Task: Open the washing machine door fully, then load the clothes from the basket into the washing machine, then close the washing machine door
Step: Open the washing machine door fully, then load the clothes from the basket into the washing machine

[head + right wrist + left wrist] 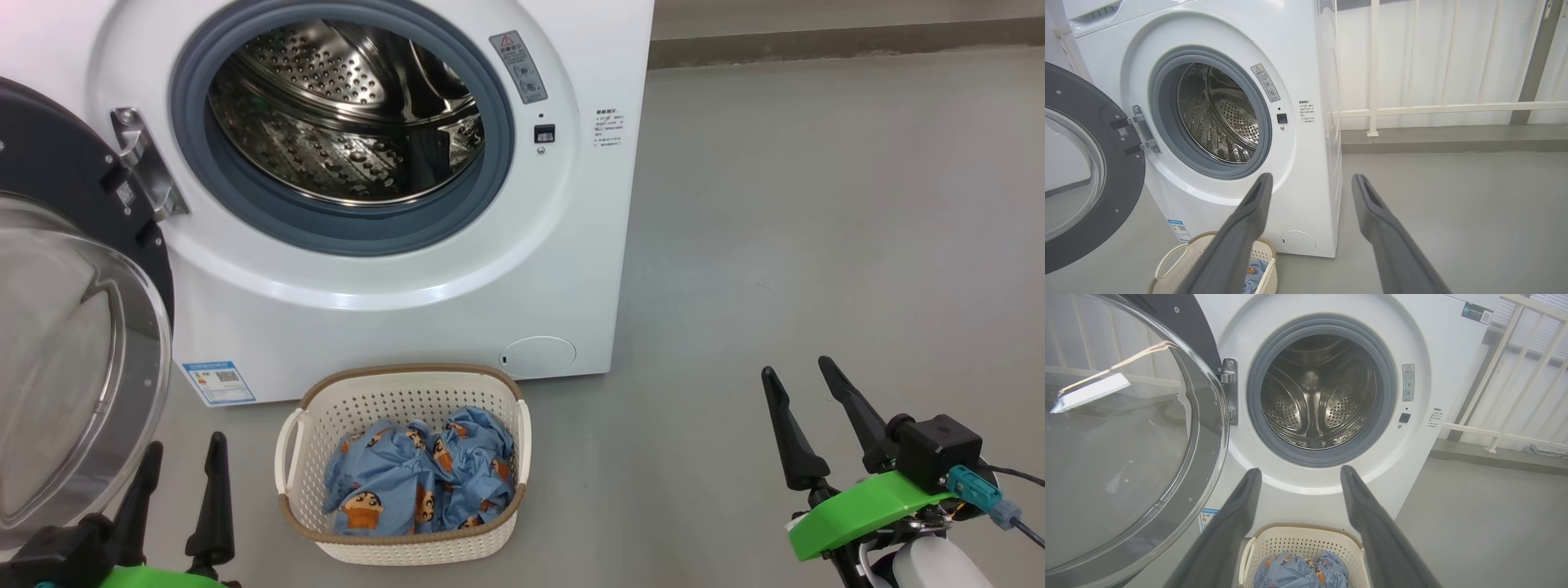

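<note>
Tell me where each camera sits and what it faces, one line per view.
Head: high, looking down at washer, basket; left gripper and right gripper at bottom corners.
Left wrist: faces the drum squarely; own fingers rise over basket.
Right wrist: off to washer's right, facing it obliquely; own fingers.
Shared: all three show the open door.

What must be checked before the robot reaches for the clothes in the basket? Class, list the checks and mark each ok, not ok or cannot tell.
1. Washing machine door swung clear of the opening: ok.
2. Door at its full swing: cannot tell.
3. Steel drum free of visible items: ok.
4. Clothes lying in the basket, uncovered: ok.
5. Left gripper open, holding nothing: ok.
6. Right gripper open, holding nothing: ok.
</note>
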Tool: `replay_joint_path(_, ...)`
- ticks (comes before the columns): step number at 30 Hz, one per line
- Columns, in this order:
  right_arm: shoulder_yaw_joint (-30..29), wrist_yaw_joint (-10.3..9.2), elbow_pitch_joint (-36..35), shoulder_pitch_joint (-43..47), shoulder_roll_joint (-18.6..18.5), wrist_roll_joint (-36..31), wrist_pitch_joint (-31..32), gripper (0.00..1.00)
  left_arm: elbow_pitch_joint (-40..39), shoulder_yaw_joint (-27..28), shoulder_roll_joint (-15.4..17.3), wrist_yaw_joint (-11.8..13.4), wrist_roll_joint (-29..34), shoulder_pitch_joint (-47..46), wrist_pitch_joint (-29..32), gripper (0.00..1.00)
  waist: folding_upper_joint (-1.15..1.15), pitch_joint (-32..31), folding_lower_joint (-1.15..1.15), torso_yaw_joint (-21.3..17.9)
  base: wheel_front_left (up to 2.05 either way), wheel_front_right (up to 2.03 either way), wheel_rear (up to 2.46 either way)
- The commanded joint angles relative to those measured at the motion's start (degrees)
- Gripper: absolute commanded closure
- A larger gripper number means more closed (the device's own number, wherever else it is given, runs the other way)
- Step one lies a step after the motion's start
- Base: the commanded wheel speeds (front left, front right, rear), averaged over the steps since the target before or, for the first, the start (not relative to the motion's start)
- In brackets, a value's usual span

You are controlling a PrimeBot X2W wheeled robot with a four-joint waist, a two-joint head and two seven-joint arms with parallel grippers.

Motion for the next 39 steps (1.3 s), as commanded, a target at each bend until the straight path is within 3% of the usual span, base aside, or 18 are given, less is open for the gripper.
replay_joint_path(1,0.84,0.26,-1.62,-1.66,-0.19,-0.82,-0.70,0.00,-1.64,2.22,1.81,-0.11,0.40,-1.52,-0.61,0.00,0.00,0.00,0.00,0.03,0.00,0.00,0.00)
replay_joint_path(29,0.79,0.26,-1.69,-1.53,-0.08,-0.82,-0.70,0.00,-1.55,1.81,1.71,-0.14,0.63,-1.42,-0.73,0.00,0.00,0.36,0.00,0.02,0.00,0.00,0.00)
replay_joint_path(39,0.86,0.26,-1.55,-1.47,0.04,-0.86,-0.70,0.00,-1.31,1.72,1.84,-0.20,0.21,-1.55,-0.74,0.00,0.00,0.36,0.00,0.03,0.81,-0.81,0.00)
